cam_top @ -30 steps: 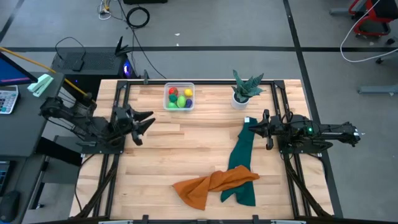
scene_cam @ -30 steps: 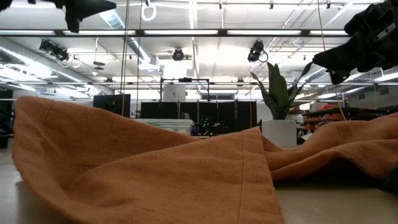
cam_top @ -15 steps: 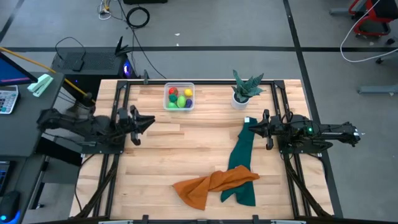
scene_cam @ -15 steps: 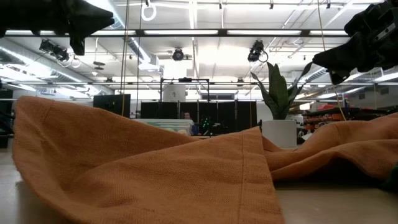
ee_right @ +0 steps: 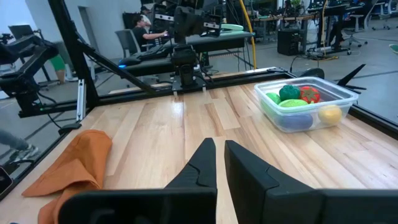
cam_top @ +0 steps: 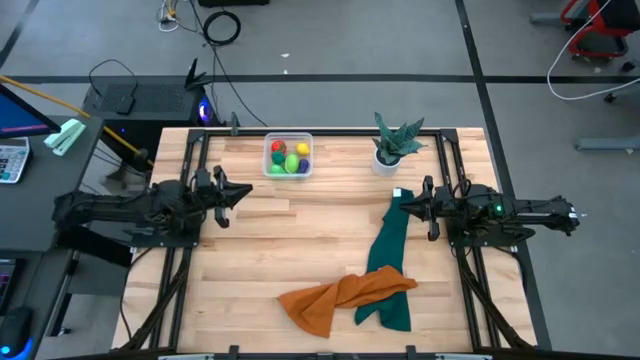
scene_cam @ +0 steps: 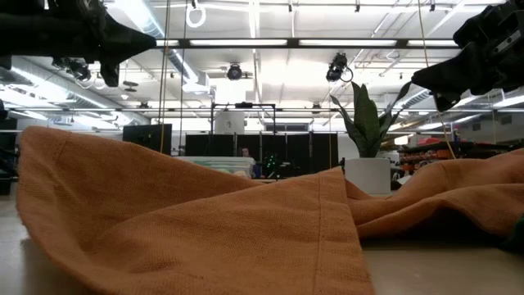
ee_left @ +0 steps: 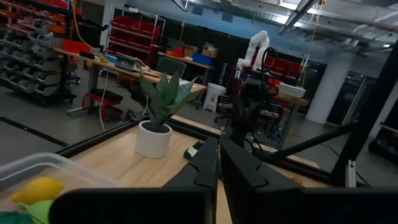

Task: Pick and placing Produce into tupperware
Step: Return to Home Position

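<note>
The left gripper (cam_top: 246,190) hangs over the left edge of the table (cam_top: 300,235), a little nearer the far edge than the near one, and points toward the middle. Its fingers (ee_left: 205,163) are pressed together with only a thin line between them, and they hold nothing. In the low view this arm shows dark at the upper left.

The tupperware (cam_top: 288,155) stands against the far edge, left of the middle and well apart from both grippers. All the produce (cam_top: 289,157) lies inside it. The right wrist view shows a red piece (ee_right: 309,93), a dark green one (ee_right: 288,92), two light green ones (ee_right: 272,98), a yellow one (ee_right: 329,113) and a purple one (ee_right: 300,121) low behind the clear wall.

The orange cloth (cam_top: 335,295) lies crumpled near the near edge, about the middle. Its folds fill the foreground of the low view. One end of the green cloth (cam_top: 386,255) touches the orange cloth, and from there it runs in a long strip toward the far right.

The plant (cam_top: 392,145) in its white pot stands at the far edge, right of the middle.

The right gripper (cam_top: 403,207) hangs by the far end of the green cloth, on the right side of the table, pointing left. Its fingers (ee_right: 202,163) stand close together with only a narrow slit between the tips, and nothing is in them. The arm stretches out past the right edge.
</note>
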You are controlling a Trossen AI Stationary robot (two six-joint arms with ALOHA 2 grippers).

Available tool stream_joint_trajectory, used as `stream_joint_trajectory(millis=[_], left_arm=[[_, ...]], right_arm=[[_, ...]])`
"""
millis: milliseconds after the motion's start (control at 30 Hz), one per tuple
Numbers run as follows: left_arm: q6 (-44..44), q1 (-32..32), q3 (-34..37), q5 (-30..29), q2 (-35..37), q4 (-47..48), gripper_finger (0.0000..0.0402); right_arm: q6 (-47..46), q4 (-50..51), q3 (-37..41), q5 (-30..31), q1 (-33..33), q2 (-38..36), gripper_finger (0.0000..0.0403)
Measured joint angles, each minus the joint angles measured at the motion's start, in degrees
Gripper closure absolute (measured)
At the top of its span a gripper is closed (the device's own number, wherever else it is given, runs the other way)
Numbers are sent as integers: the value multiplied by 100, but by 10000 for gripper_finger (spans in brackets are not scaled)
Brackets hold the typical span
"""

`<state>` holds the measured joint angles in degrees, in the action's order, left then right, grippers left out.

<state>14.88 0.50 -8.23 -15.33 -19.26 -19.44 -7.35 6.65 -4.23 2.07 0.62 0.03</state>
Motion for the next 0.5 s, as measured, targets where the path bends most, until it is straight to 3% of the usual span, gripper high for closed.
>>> stream_joint_trajectory(millis=[500], left_arm=[[-355, 43, 2, 50, 1441, 441, 381]], right_arm=[[0, 1, 0, 0, 0, 0, 402]])
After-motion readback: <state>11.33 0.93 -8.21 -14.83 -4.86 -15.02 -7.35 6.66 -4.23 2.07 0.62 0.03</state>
